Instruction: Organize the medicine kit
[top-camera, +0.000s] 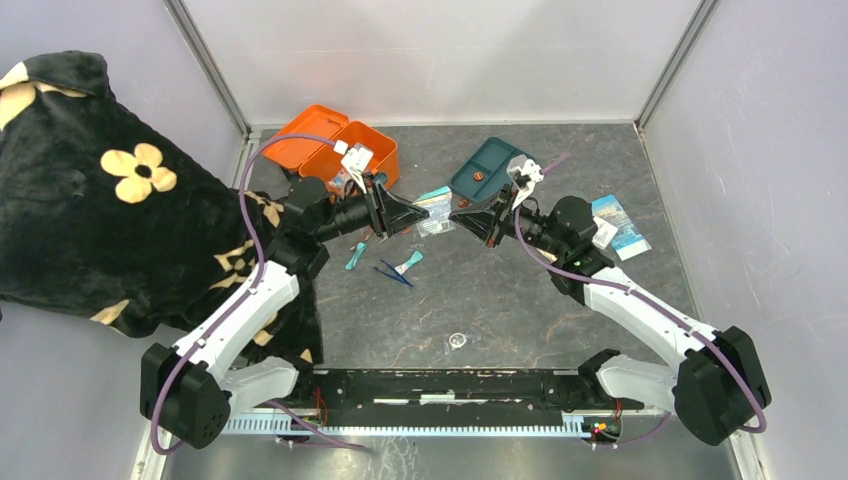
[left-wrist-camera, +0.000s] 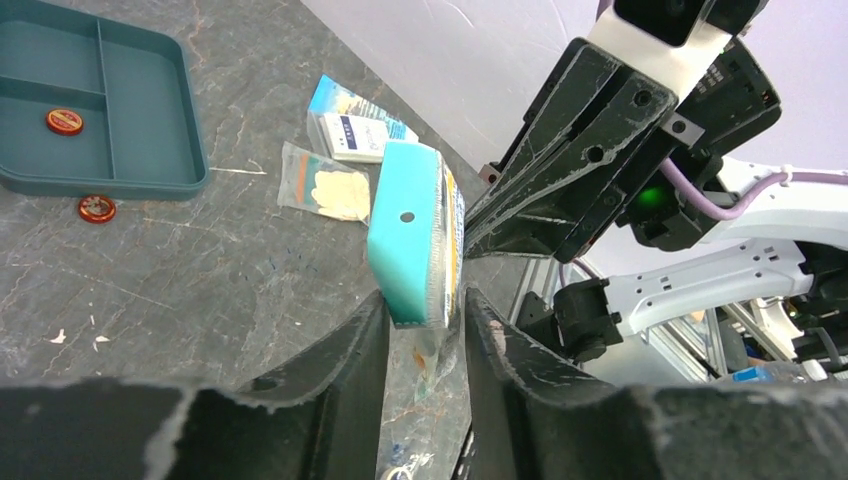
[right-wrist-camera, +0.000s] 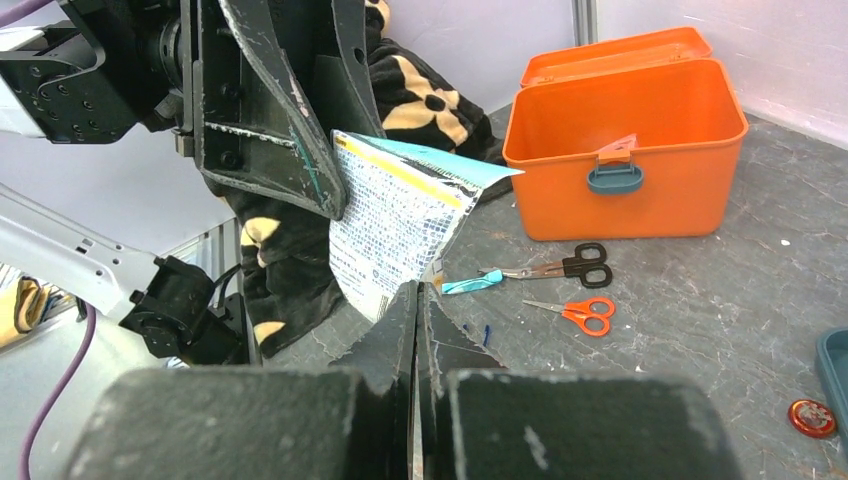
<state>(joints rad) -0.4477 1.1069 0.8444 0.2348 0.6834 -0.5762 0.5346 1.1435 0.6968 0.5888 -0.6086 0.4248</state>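
Left pincer (left-wrist-camera: 424, 306): I grasp one end of the packet (left-wrist-camera: 405, 235).
Right pincer (right-wrist-camera: 416, 296): clenched on its corner.
Orange box (right-wrist-camera: 640, 190): open, inside partly visible.

The top camera sits above and behind the arms and looks down over the whole table (top-camera: 420, 310), with the arm bases at the near edge. The left wrist camera sits just behind the left gripper (left-wrist-camera: 425, 310). It is low and close, facing right toward the right gripper (left-wrist-camera: 475, 235) and the tray (left-wrist-camera: 195, 130). The right wrist camera is just as low and faces left, toward the box (right-wrist-camera: 640, 200) at far left. All three views share the packet (top-camera: 436, 208) at centre. The top view also shows both tray and box.
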